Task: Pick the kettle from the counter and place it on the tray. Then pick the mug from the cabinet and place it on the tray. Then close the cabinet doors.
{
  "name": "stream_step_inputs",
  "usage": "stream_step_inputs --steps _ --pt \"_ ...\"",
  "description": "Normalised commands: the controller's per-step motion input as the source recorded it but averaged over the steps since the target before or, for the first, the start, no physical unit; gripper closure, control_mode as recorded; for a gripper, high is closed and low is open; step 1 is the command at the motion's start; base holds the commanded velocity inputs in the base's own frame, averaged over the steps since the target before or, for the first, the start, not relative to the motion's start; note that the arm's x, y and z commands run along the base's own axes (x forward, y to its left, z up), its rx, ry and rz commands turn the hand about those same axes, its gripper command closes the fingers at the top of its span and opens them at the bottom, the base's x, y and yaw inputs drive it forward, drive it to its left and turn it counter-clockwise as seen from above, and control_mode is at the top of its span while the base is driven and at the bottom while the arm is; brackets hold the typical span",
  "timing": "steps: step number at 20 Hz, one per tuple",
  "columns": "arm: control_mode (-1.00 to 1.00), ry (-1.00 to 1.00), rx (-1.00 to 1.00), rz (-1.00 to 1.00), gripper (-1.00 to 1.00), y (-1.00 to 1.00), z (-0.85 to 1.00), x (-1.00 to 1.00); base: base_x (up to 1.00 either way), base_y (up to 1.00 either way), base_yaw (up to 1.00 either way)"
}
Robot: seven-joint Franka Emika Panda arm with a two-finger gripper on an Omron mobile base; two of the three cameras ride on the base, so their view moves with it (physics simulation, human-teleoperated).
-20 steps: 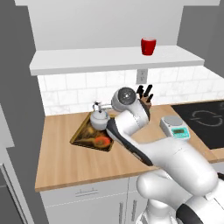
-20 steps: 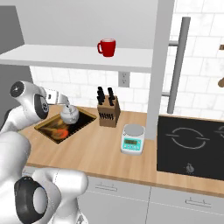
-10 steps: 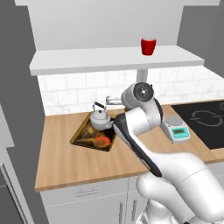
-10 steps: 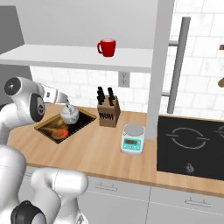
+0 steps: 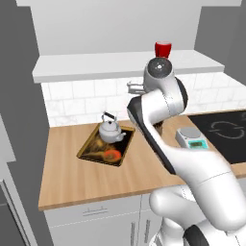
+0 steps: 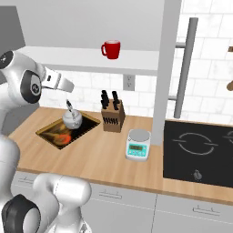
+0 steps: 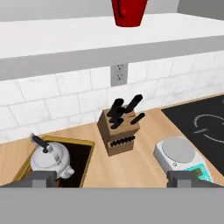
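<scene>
One kettle [image 5: 111, 130] on tray [image 5: 93, 153] | mug [image 6: 110, 49] in cabinet [image 6: 82, 58]

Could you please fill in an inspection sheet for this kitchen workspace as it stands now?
Surface: wooden counter, flat.
Job's things: kettle upright on the tray; red mug on the cabinet shelf; cabinet door open.
Clutter: knife block beside the tray; kitchen scale near the hob.
Grippers: gripper open, empty, raised above the tray.
Cables: nothing seen.
Surroundings: tiled wall with an outlet; drawers below.
</scene>
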Motion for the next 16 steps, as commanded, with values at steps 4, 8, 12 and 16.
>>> stream_step_inputs --steps 4,8,12,16 --pt "-1.00 0.00 0.00 -0.13 -1.00 -0.17 0.35 0.00 0.00 0.00 0.00" --pt "-1.00 0.00 0.00 -0.04 -1.00 -0.28 0.00 0.00 0.00 0.00 0.00" --pt "-1.00 0.00 0.00 0.00 -1.00 -0.31 0.00 0.02 0.00 0.00 0.00" --pt "-1.00 0.00 0.00 0.00 -1.00 -0.31 0.29 0.14 0.00 0.00 0.00"
